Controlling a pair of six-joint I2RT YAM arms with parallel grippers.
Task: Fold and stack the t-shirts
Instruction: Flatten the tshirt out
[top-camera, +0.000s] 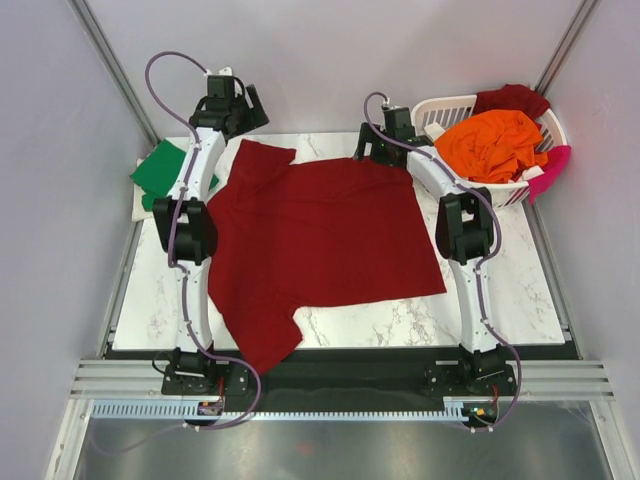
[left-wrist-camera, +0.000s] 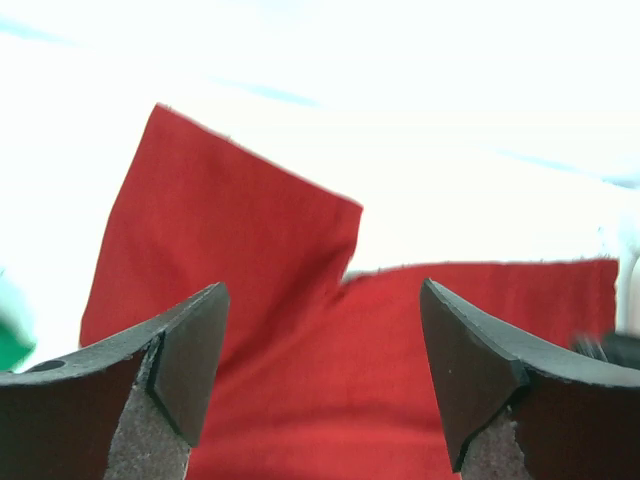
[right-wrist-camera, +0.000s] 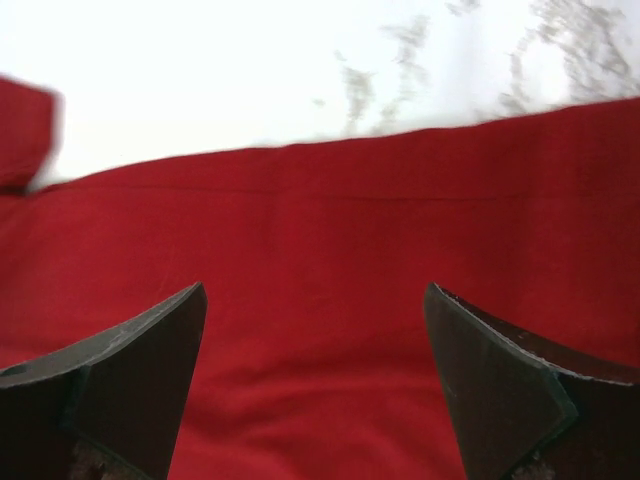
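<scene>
Grey walls close in a white marble tabletop (top-camera: 520, 290), and a large dark red t-shirt (top-camera: 320, 240) lies spread flat across its middle, one sleeve pointing at the far left corner and the other reaching past the near edge on the left. The left gripper (left-wrist-camera: 322, 300) hangs over the far left part of that shirt, by the far sleeve, its two dark fingers (left-wrist-camera: 190, 350) spread wide with nothing between them; the left wrist view shows only the red cloth below, and the tips do not touch it. The right gripper (right-wrist-camera: 315, 300) sits over the shirt's far edge, towards the far right, jaws likewise spread wide and holding nothing, with the hem and bare marble in view beyond its fingers (right-wrist-camera: 480, 370). A bright green t-shirt (top-camera: 158, 172) lies at the left edge near the far corner, partly under the left arm. A white slotted laundry basket (top-camera: 445, 108) stands at the far right corner, holding an orange t-shirt (top-camera: 490, 145) with a second dark red shirt (top-camera: 512, 98) behind it, and a pink shirt (top-camera: 555, 165) hangs over its right side.
</scene>
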